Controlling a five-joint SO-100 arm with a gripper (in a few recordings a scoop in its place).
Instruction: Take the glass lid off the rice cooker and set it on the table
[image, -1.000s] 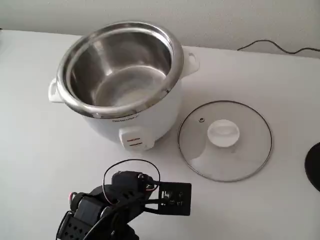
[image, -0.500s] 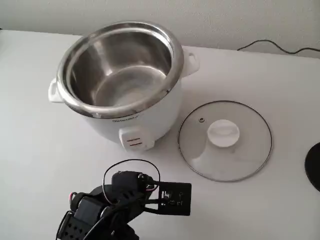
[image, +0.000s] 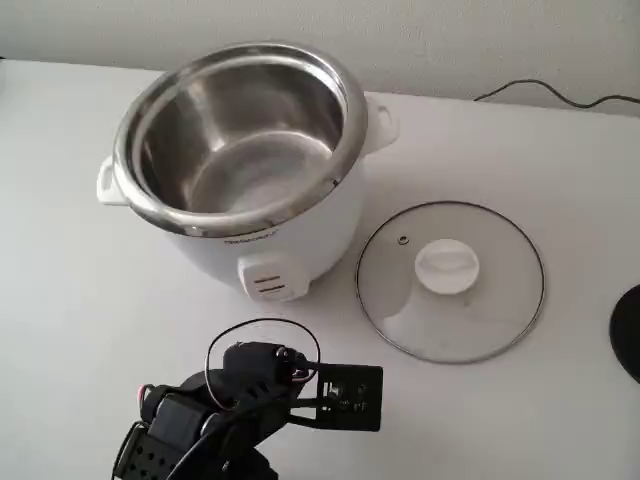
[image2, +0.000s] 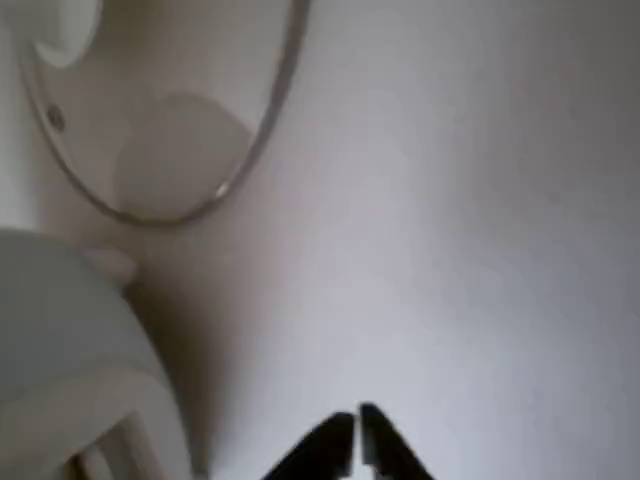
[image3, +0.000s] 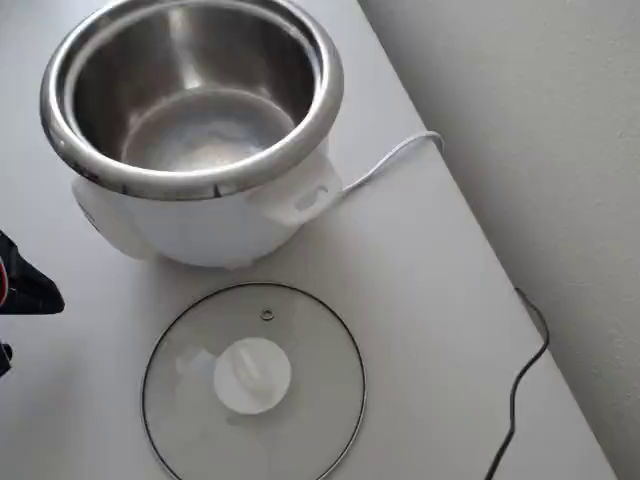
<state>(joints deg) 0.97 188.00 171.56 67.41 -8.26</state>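
The glass lid (image: 450, 280) lies flat on the white table (image: 520, 410), knob up, just in front of the rice cooker (image: 300, 235) in the fixed view. The cooker's steel pot stands uncovered and empty. From overhead, the lid (image3: 254, 378) rests to the right of the cooker (image3: 200, 225). My arm (image: 240, 400) is folded low at the table's front edge, well apart from both. In the wrist view my gripper (image2: 357, 432) is shut with nothing between its black tips, over bare table; the lid's rim (image2: 170, 150) and the cooker's side (image2: 60, 320) lie ahead on the left.
A black cable (image: 560, 95) runs along the back right of the table. A dark round object (image: 630, 345) pokes in at the right edge. The cooker's white cord (image3: 385, 165) leads off toward the table edge, where another black cable (image3: 525, 380) hangs.
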